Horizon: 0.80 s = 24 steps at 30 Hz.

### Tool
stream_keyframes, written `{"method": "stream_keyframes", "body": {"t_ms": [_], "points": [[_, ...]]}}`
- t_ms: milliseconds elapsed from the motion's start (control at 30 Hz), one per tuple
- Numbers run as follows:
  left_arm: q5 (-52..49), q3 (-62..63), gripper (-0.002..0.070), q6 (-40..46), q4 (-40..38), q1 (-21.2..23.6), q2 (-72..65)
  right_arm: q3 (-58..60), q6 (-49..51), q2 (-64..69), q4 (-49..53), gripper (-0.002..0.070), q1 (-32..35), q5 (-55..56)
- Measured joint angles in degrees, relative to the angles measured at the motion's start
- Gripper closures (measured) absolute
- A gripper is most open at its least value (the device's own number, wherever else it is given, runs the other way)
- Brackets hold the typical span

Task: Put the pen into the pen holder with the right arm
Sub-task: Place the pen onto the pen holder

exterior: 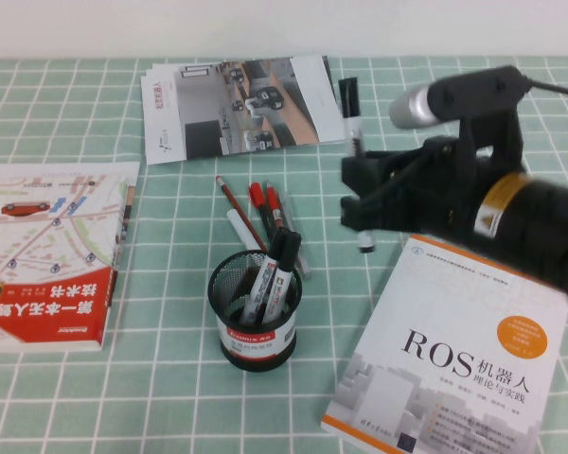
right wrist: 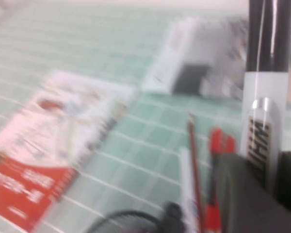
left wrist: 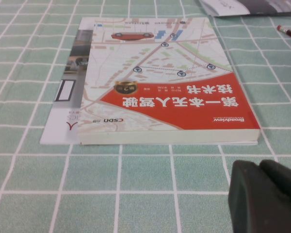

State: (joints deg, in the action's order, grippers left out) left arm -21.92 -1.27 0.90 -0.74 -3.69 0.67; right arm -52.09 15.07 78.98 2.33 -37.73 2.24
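Marker in its grip, the right gripper (exterior: 360, 194) hangs above the green checked surface (exterior: 170, 397), over toward the right side and a little behind the pen holder (exterior: 255, 312). Its fingers are pinched on the pen (exterior: 351, 118), which stands nearly upright: the black cap sticks up above the gripper, the white barrel with black lettering passes between the fingers, and the lower tip pokes out underneath, clear of the cloth. From the right wrist camera the same pen (right wrist: 262, 121) fills the near side, barrel squeezed by the dark finger (right wrist: 242, 194). The holder, a black mesh cup with a red and white band, sits in the middle of the surface with two black-capped markers (exterior: 273, 274) already leaning inside. Just behind it lie a red pencil (exterior: 239, 213) and red-capped markers (exterior: 265, 203). A white ROS book (exterior: 454, 369) lies under the right arm (exterior: 511, 208), a red and white book (exterior: 47, 255) lies at the left, and a brochure (exterior: 237, 104) sits at the back. The left gripper (left wrist: 264, 199) hovers low near that red book (left wrist: 169, 82); its fingers are shut on nothing.
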Motion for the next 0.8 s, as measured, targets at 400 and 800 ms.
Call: {"method": "stream_keyframes", "body": {"t_ms": [400,800], "points": [[0.00,0.00,0.0679,0.00,0.00,0.00,0.00,3.80,-7.79,13.03,3.91,0.0562,-8.84,37.11],[0.00,0.00,0.0679,0.00,0.00,0.00,0.00,3.80,-8.32,23.27,3.19,0.0562,-8.99,48.76]]}}
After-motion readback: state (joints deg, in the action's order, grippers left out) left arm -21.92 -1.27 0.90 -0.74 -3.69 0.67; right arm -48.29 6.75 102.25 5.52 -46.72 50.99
